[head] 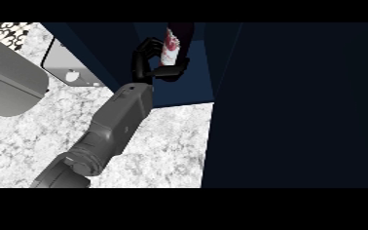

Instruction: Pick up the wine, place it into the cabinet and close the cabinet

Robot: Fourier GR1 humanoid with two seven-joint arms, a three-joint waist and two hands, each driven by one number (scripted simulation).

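The wine bottle (173, 40), dark with a white and red label, stands upright inside the open dark-blue cabinet (188, 90). My left hand (147, 61) is shut on it, with fingers curled round its left side and the thumb under its right side. The left forearm runs up from the lower left corner to the cabinet's opening. The bottle's lower part is hidden by the hand. The cabinet's door (287, 102) stands open and fills the right half of the view. My right hand does not show.
The speckled white counter (173, 141) lies below the cabinet. A light grey square object (72, 63) and a larger grey body (18, 87) sit at the left edge.
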